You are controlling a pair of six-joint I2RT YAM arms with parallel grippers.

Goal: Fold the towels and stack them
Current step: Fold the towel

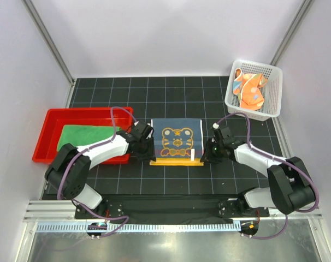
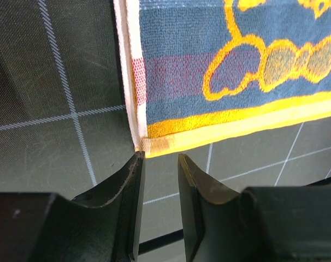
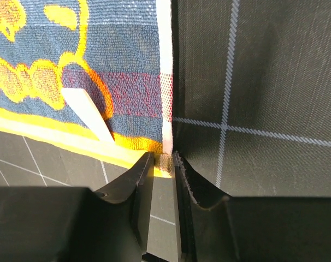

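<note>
- The dark blue tiger towel (image 1: pixel 176 139) is laid flat at the centre of the gridded mat (image 1: pixel 171 98), with its yellow-orange border along the 6 o'clock edge.
- The left gripper (image 2: pixel 160 158) is placed low over the mat at the towel's 7 o'clock corner. Its jaws are held apart (released), and bare mat is seen through the gap. The corner is met by the tip of one finger only; nothing is clamped.
- The right gripper (image 3: pixel 163 158) is placed at the towel's 5 o'clock corner. Its jaws are nearly together, and the tip of the corner is seen in the mouth between them. It cannot be told whether that corner is pinched or merely enclosed.
- A white label (image 3: pixel 89 114) is found on the towel just beside the right gripper's corner.
- The green towel (image 1: pixel 86 136) is laid in the red tray (image 1: pixel 45 136), at 9 o'clock from the tiger towel.
- The orange towel (image 1: pixel 250 90) is left crumpled in the white mesh basket (image 1: pixel 269 71), at 2 o'clock from the tiger towel and well apart from it.
</note>
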